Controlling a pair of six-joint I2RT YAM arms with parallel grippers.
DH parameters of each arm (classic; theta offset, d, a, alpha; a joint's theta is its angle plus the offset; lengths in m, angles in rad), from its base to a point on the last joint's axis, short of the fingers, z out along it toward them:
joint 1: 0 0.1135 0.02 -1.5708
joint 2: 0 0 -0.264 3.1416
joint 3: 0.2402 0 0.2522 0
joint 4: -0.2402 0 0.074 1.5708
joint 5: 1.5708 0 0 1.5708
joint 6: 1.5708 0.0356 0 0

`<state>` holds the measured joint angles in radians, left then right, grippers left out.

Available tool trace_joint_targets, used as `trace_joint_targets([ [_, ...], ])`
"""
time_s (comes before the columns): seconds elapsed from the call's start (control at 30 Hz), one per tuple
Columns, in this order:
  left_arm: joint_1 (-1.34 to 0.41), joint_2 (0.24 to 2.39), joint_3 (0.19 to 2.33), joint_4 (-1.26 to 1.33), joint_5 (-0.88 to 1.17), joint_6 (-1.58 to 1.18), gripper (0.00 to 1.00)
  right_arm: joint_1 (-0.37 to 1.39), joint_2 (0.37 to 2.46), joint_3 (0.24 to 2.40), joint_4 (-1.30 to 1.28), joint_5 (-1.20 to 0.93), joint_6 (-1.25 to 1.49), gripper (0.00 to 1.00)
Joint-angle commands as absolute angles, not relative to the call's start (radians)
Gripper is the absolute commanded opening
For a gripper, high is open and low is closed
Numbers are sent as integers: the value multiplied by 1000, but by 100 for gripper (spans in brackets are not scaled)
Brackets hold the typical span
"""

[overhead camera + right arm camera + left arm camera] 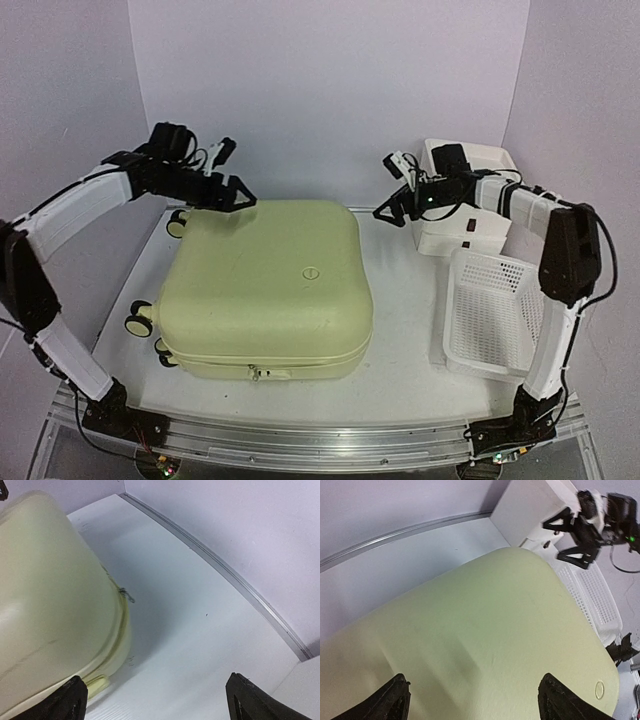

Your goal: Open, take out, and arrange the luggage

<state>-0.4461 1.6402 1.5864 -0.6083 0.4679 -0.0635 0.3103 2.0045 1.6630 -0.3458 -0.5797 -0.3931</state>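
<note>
The pale yellow-green hard-shell luggage (265, 285) lies flat and closed on the table, wheels (138, 322) to the left, zipper at the front edge. My left gripper (222, 190) is open and empty, hovering over the luggage's far left corner; its wrist view shows the shell (470, 640) between the spread fingertips (395, 700). My right gripper (392, 210) is open and empty, above the table just right of the luggage's far right corner (50, 605), near the white box.
A white three-drawer box (465, 200) stands at the back right. A white mesh basket (495, 315) lies in front of it at the right. White walls close the back and both sides.
</note>
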Motion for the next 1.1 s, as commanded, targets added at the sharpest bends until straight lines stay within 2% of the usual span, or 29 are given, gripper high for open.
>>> trace_joint_targets([
  [0.0,-401,1365,1398,-757,406,-161,91,380,1773,1583,-594,-458,-200,98],
  [0.07,-395,1262,1318,-819,330,-208,91,412,1678,1544,-691,-324,-55,98],
  [0.13,-379,1183,1247,-881,287,-258,92,420,1592,1512,-824,-200,216,98],
  [0.2,-348,1134,1179,-920,306,-298,92,422,1531,1477,-924,-221,412,98],
  [0.27,-318,1108,1131,-924,363,-326,91,428,1472,1398,-934,-357,526,98],
  [0.33,-299,1102,1103,-920,385,-342,91,481,1429,1330,-899,-459,566,98],
  [0.5,-295,1093,1058,-884,325,-363,91,746,1334,1257,-800,-322,620,98],
  [0.63,-295,1119,1016,-825,412,-358,90,866,1312,1175,-648,-322,695,98],
  [0.8,-295,1168,962,-663,605,-413,85,910,1327,1107,-484,-295,777,98],
  [0.9,-300,1221,960,-551,681,-463,83,910,1353,1110,-472,-245,791,98],
  [1.07,-378,1386,1059,-466,705,-495,82,908,1397,1143,-471,-136,797,98],
])
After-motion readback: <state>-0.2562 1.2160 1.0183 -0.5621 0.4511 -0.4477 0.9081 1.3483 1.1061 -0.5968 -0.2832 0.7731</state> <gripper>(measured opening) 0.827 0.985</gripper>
